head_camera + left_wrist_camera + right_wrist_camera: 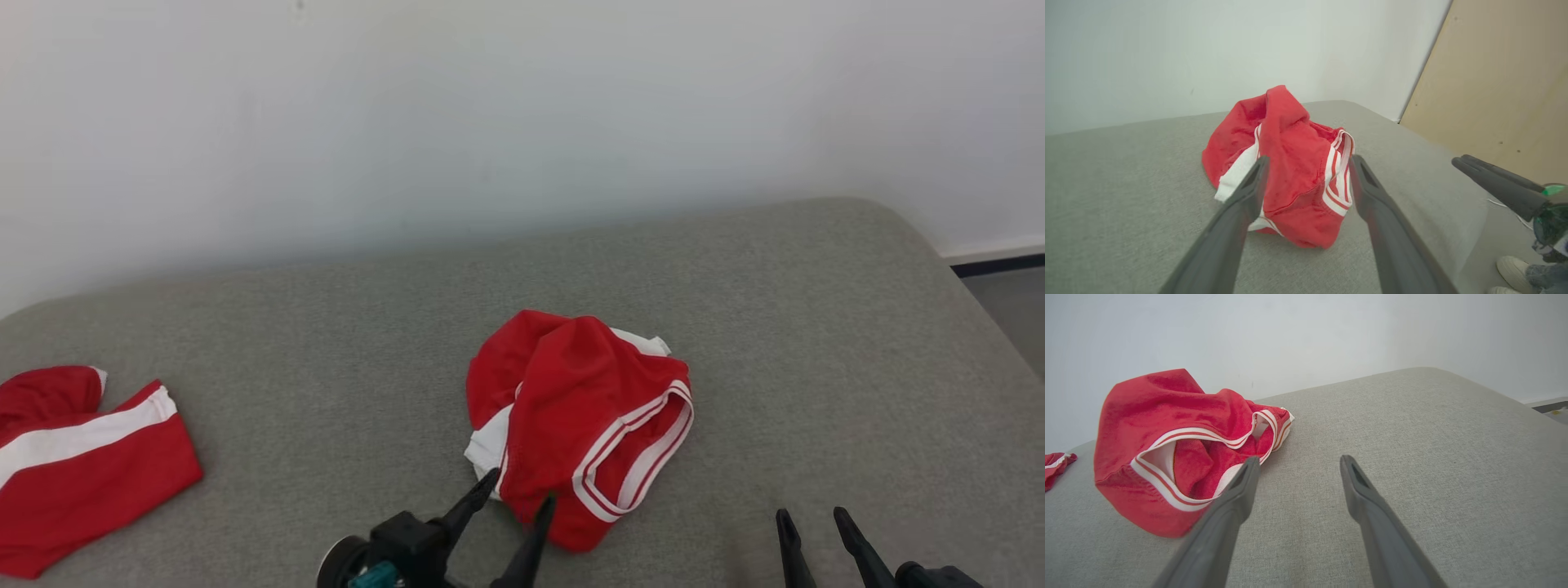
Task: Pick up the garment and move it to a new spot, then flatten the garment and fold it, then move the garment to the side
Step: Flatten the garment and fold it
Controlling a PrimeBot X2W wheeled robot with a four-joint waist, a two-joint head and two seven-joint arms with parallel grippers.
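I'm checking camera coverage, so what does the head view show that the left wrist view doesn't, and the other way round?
Head view: a second red-and-white garment at far left. Left wrist view: a tan panel and a person's pale shoe. Both: the crumpled red garment, the open left end effector at its near edge, and the right end effector.

Site: plain indoor room, bare and staged; exact use cannot be told.
You are working at a grey fabric-covered desk (816, 343) with rounded corners, before a blank white wall (490, 122); a beige board panel (1502, 81), dark skirting (1000, 264) and grey floor (1012, 310) lie alongside.
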